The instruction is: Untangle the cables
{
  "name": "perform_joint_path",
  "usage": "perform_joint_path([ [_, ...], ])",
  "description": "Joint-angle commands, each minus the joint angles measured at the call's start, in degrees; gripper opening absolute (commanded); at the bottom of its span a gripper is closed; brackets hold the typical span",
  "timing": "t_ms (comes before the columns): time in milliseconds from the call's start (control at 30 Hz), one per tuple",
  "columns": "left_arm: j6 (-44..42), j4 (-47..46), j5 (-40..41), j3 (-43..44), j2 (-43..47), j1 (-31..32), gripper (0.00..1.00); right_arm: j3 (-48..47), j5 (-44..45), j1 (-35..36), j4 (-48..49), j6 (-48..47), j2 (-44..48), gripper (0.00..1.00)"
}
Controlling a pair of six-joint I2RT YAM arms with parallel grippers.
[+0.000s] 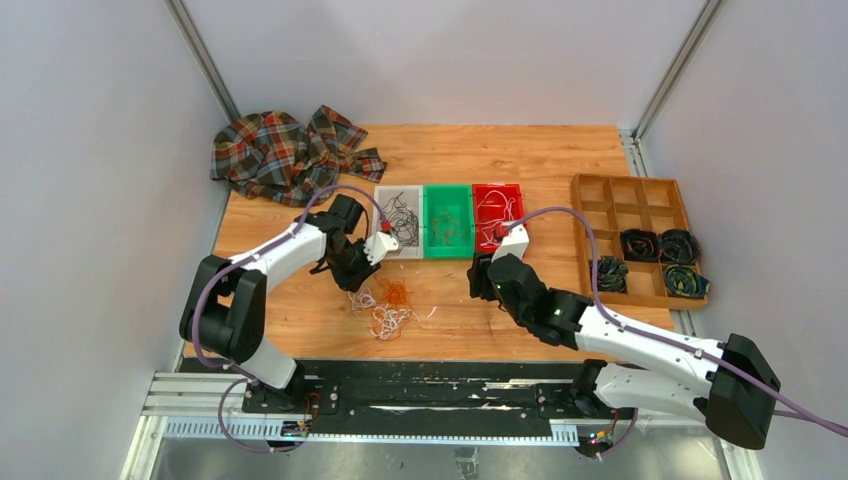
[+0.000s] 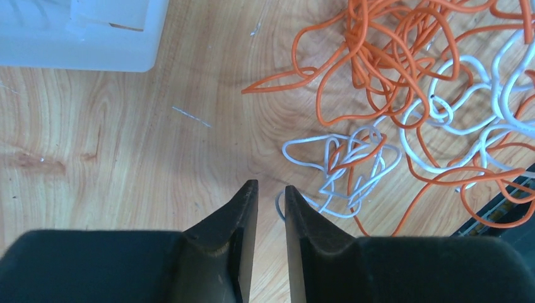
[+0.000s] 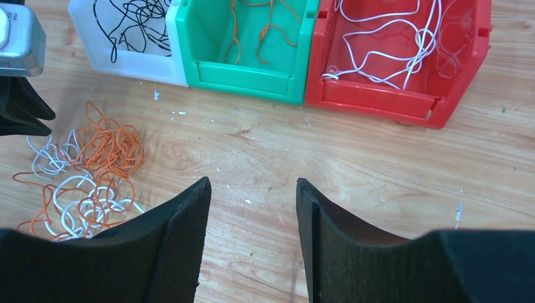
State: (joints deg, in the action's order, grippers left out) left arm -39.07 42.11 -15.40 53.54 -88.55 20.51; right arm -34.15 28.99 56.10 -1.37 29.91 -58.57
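Table (image 1: 500,160) is viewed whole from high above its near edge. L wrist cam is aimed down close at cables (image 2: 404,95). Same cables are caught farther off by R wrist cam.

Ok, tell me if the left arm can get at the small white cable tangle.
Likely yes: the left fingers hang at the edge of the white tangle, a strand reaching toward their gap, nothing blocking.

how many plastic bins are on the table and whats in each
3 in a row: white bin left with black wires, green bin middle with orange wires, red bin right with white wires. None seems hidden.
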Motion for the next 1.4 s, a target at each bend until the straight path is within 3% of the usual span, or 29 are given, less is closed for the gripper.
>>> perform_joint_path([
  [0,-0.5,1.4,-1.5,0.1,0.9,-0.5,0.19,0.5,2.4,0.7,-0.2,0.2,0.9,0.51],
  [100,0.1,4.7,-3.9,2.2,2.2,-0.5,0.04,0.4,2.7,0.7,-0.2,-0.1,1.4,0.49],
  [167,-0.2,6.8,-5.6,3.6,4.1,-0.5,0.01,0.4,2.9,0.7,-0.2,-0.3,1.7,0.48],
  [533,-0.9,10.7,-8.1,5.5,10.5,-0.5,0.01,0.7,3.3,0.7,-0.3,-0.2,2.9,0.44],
  [667,2.3,13.5,-11.4,11.8,12.6,-0.5,0.01,0.3,1.7,0.7,1.8,-2.3,3.7,0.51],
  [900,14.2,15.8,-18.5,25.1,17.6,0.7,0.01,-3.2,-5.6,4.8,16.3,-8.6,1.0,0.69],
  [1100,22.2,15.8,-14.8,30.8,21.2,4.9,0.01,-13.6,-4.7,12.0,22.2,-13.5,-8.6,0.71],
  [1367,25.7,15.8,-13.6,33.3,24.0,6.3,0.01,-18.7,-6.1,15.3,32.1,-14.1,-15.6,0.7],
])
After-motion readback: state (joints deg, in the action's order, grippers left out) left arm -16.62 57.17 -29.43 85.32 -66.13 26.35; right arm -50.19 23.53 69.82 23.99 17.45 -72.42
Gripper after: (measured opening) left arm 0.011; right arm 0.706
